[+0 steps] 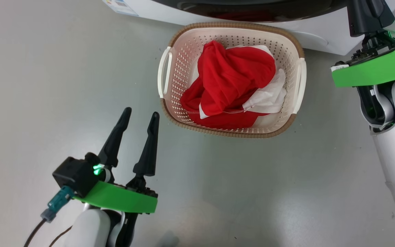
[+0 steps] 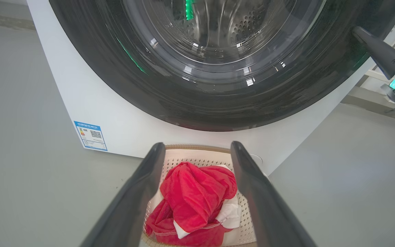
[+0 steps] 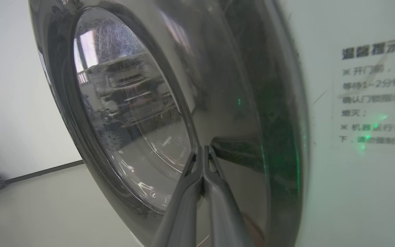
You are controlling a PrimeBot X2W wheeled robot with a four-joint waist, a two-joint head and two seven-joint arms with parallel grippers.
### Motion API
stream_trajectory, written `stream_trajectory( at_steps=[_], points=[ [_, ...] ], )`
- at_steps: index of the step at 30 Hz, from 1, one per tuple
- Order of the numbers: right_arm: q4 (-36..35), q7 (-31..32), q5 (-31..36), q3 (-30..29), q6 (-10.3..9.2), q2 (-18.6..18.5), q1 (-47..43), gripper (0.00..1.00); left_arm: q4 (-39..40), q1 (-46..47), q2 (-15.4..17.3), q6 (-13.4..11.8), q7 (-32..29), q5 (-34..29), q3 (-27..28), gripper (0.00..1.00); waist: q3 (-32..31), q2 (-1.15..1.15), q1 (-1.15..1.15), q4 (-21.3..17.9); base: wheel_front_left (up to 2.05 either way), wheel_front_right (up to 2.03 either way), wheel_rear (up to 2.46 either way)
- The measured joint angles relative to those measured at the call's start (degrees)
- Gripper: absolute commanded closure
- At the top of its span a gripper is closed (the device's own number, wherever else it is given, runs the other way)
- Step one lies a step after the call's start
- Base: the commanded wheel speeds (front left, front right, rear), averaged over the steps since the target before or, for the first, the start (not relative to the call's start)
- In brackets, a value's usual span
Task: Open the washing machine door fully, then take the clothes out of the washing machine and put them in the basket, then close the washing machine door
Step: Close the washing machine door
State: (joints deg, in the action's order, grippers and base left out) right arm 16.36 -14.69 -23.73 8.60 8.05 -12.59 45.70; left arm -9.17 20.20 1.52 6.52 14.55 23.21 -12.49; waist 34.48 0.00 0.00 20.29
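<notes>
The cream basket sits on the floor just in front of the washing machine, with the red and white clothes piled inside it. My left gripper hovers open and empty, near and to the left of the basket. In the left wrist view, the basket and clothes show between its fingers. The washing machine door lies against the machine's white front. My right gripper is shut, its tips touching the door's glossy black rim.
Bare grey floor lies left, right and near of the basket. A blue label marks the machine's lower front, and a printed notice is stuck beside the door. My right forearm stands right of the basket.
</notes>
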Motion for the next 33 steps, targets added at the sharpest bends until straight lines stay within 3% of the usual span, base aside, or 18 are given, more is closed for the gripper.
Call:
stream_trajectory(
  at_steps=[12, 17, 19, 20, 21, 33],
  points=[
    [-0.1, 0.0, -0.5, 1.3, -0.49, 0.5, -6.5, 1.0, -1.0, -0.1, -0.1, 0.0, 0.0, -0.7, 2.0, 0.0, -2.6, 0.0, 0.0, -1.4, 0.0, 0.0, 0.0],
    [-0.2, 0.0, -0.9, 1.4, -0.49, 1.1, -9.6, 0.71, -2.0, -0.5, -0.1, 0.1, 0.0, -1.7, 3.4, 0.0, -4.3, 0.0, 0.0, -2.5, 0.0, 0.0, 0.0],
    [-0.5, 0.0, -0.9, 1.3, -0.49, 1.6, -11.1, 0.38, -2.2, -1.0, -0.1, 0.2, 0.0, -2.2, 3.8, 0.0, -5.1, 0.0, 0.0, -3.0, 0.0, 0.0, 0.0],
    [-0.6, 0.0, -0.9, 1.3, -0.49, 1.7, -11.9, 0.13, -2.3, -1.5, -0.1, 0.3, 0.0, -2.2, 4.0, 0.0, -5.5, 0.0, 0.0, -3.2, 0.0, 0.0, 0.0],
    [-0.8, 0.0, -0.9, 1.3, -0.49, 1.9, -12.7, 0.0, -2.5, -1.8, -0.1, 0.5, 0.0, -2.4, 4.3, 0.0, -5.9, 0.0, 0.0, -3.5, 0.0, 0.0, 0.0],
    [-1.3, 0.0, -1.0, -0.6, -0.49, 2.7, -23.2, 0.0, -3.5, -5.1, 0.0, 0.6, 0.0, -5.2, 7.3, 0.0, -11.0, 0.0, 0.0, -6.6, 0.0, 0.0, 0.0]
  ],
)
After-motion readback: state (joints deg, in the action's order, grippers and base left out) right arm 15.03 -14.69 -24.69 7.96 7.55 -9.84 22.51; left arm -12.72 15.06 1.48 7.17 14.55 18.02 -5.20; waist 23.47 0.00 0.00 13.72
